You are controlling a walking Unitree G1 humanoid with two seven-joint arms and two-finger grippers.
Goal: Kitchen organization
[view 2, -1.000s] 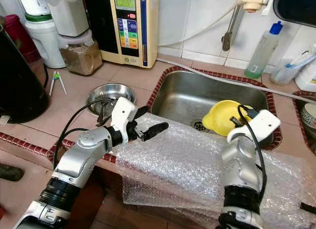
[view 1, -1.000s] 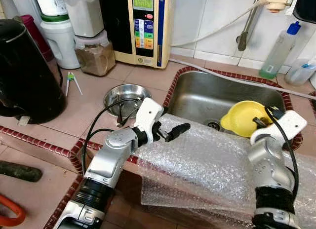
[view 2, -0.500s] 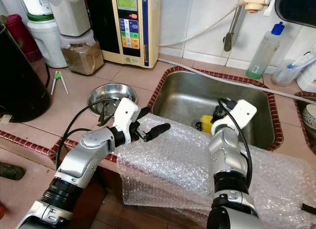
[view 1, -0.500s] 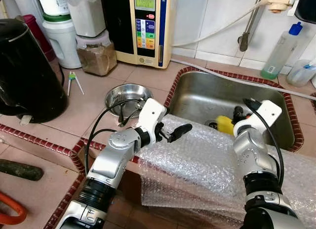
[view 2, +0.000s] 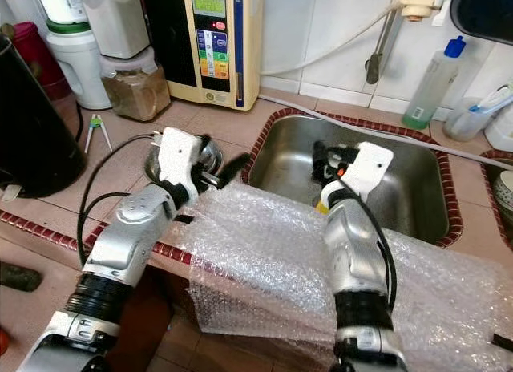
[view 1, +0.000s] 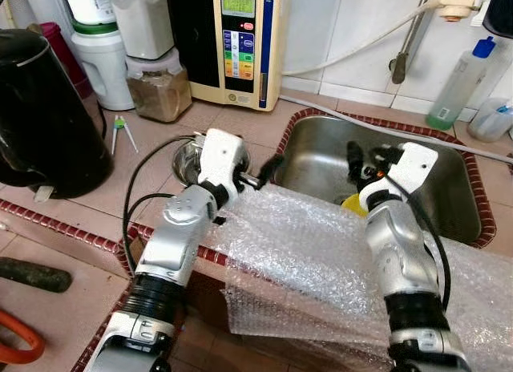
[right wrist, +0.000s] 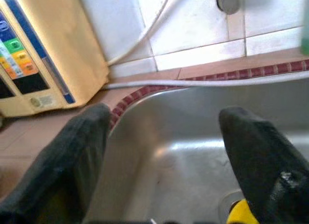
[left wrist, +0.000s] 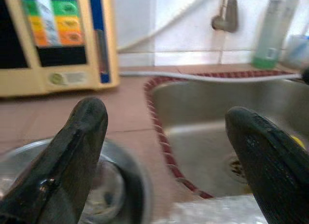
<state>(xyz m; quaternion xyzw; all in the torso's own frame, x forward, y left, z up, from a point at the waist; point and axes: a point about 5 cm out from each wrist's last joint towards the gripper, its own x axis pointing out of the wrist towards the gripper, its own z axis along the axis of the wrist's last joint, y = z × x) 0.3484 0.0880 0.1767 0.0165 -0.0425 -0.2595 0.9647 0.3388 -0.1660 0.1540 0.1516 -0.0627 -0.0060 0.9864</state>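
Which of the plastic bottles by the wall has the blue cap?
The tall clear plastic bottle with green liquid, standing behind the steel sink; the squat bottle beside it lacks one.

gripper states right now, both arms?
Left gripper: open, empty, above the round steel bowl beside the stainless sink.
Right gripper: open, empty, over the sink, yellow object below it.

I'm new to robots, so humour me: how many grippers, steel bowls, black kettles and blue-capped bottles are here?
Grippers: 2, left gripper and right gripper
Steel bowl: 1
Black kettle: 1
Blue-capped bottle: 1
Total: 5
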